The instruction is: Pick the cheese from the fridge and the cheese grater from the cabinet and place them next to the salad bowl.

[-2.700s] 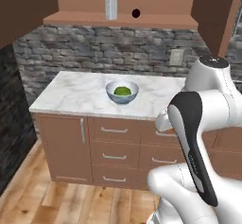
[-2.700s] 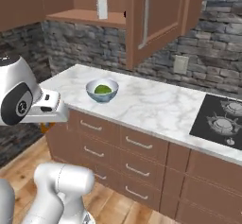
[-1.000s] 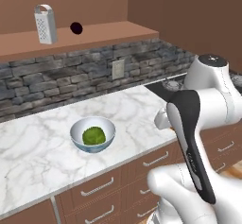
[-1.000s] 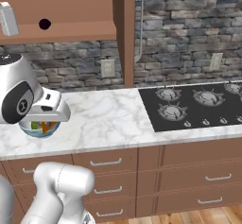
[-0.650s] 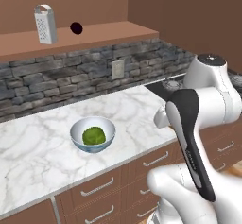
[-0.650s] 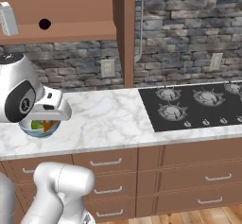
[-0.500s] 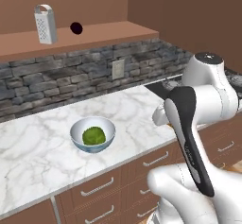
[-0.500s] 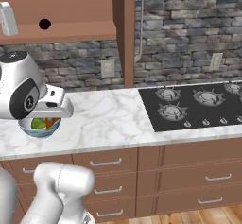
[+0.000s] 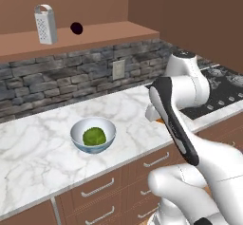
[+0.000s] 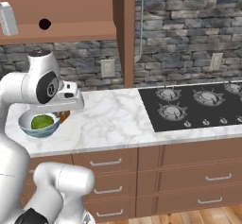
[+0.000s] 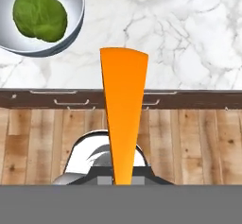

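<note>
The cheese [image 11: 123,114] is bright orange, and the bowl [image 9: 93,135] is pale blue-grey with a green ball [image 9: 94,136] inside. The counter [image 9: 38,148] is white with thin grey lines like marble, the wall [image 10: 189,34] behind it is made of grey stones, and the drawers [image 10: 189,171] and the shelf [image 9: 85,34] are brown wood with silver handles. The grater [image 9: 44,24] is silvery grey with tiny dots, the little ball [image 9: 76,28] near it is very dark, the stove [image 10: 194,105] is black, and the floor [image 11: 198,142] has light brown planks.

The cheese [image 11: 124,124] is between the hand's fingertips.
</note>
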